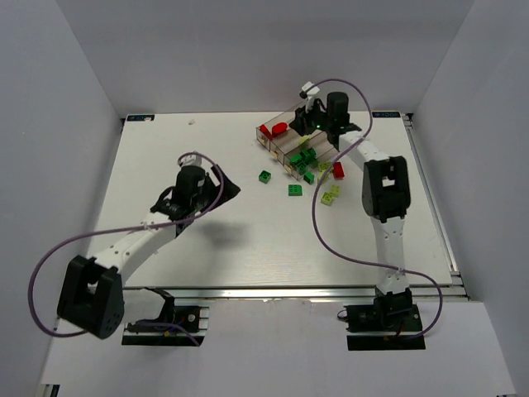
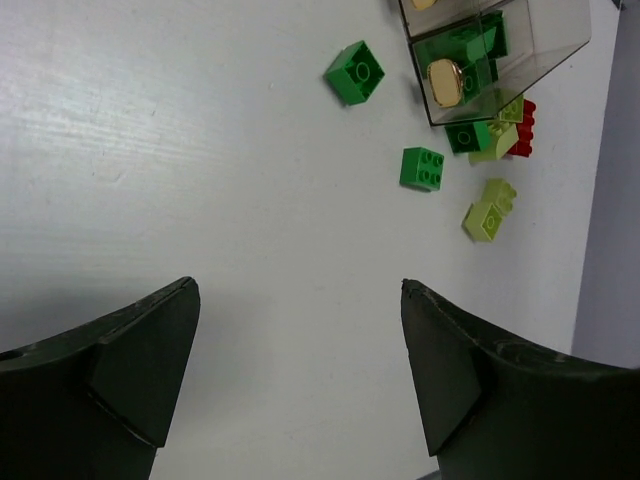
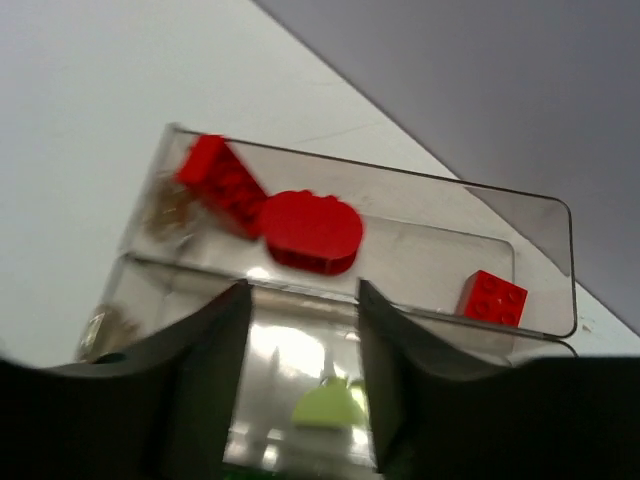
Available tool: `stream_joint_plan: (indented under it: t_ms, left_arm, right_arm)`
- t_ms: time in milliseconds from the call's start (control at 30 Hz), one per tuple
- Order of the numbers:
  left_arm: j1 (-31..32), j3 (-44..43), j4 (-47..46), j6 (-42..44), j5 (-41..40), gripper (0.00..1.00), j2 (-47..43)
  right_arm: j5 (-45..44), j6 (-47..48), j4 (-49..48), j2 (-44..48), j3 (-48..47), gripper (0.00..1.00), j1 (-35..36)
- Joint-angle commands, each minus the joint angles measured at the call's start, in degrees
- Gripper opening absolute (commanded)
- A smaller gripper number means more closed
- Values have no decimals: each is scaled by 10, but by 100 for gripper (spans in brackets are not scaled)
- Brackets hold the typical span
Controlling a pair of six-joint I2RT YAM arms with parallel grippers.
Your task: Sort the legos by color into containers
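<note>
Right gripper (image 3: 300, 300) over containers (image 3: 520, 197) — red legos (image 3: 310, 232)

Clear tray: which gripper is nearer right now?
Right. The right gripper hangs directly above the tray. The left gripper is over the table, off to the tray's left in the top view and well apart from it.

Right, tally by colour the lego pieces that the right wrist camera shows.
Red: 3 (long red brick, round red piece, small red brick, all in the far compartment)
Lime: 1 (blurred lime piece, low in the view)
Total: 4 that can be told apart
</note>
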State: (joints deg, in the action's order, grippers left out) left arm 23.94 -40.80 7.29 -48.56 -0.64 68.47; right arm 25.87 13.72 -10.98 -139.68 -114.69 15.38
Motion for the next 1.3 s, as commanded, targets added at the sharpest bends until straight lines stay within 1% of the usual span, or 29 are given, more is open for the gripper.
stream_joint_plan:
  t_ms: [0,33,67,100,133,167,200,233,267,300,367,400,467,567,667,733,900,967,1033,1133,1167,1267]
  left_arm:
    - [2,-88,30,91,6,91,26]
    - [4,-131,41,107,6,91,119]
    - [6,-154,52,141,6,91,143]
    - [10,-178,75,158,22,91,168]
    - [13,-226,88,173,27,95,217]
    - [15,-251,98,206,32,98,242]
    - [19,-276,125,223,33,98,264]
    - [22,-299,135,238,30,98,286]
    - [26,-336,143,267,27,98,319]
    - [33,-351,144,282,24,98,333]
    - [36,-389,143,309,26,98,371]
    - [37,-399,142,318,28,98,381]
    - [39,-415,131,346,35,98,399]
    - [47,-437,108,371,44,98,425]
    - [50,-466,100,383,45,98,453]
    - [52,-487,100,386,39,97,477]
    - [64,-520,96,387,26,95,519]
    - [70,-541,101,393,13,93,537]
    - [76,-554,104,398,-22,92,548]
    - [80,-568,101,400,-35,90,568]
    - [80,-572,98,401,-37,87,573]
    - [83,-576,98,400,-49,83,578]
  right_arm:
    - [161,54,34,173,42,47,-22]
    - [184,84,55,196,77,41,-25]
    - [210,99,81,219,91,34,-29]
    - [219,116,135,263,105,23,-32]
    - [230,141,159,285,137,19,-35]
    - [249,151,183,306,152,18,-44]
    - [255,158,227,344,166,19,-48]
    - [263,163,246,361,197,24,-54]
    - [275,166,265,377,213,33,-64]
    - [274,166,300,405,227,49,-68]
    - [281,169,335,427,266,63,-83]
    - [283,170,351,447,278,67,-88]
    - [291,170,366,469,324,66,-106]
    - [294,151,355,503,376,64,-127]
    - [298,135,345,520,403,63,-139]
    - [301,117,338,523,410,62,-141]
    - [300,106,325,521,414,62,-142]
    - [299,105,323,520,414,62,-143]
    - [300,103,323,518,416,62,-144]
    - [302,101,322,518,418,62,-145]
    - [302,101,322,519,419,61,-147]
    - [301,101,321,520,423,61,-147]
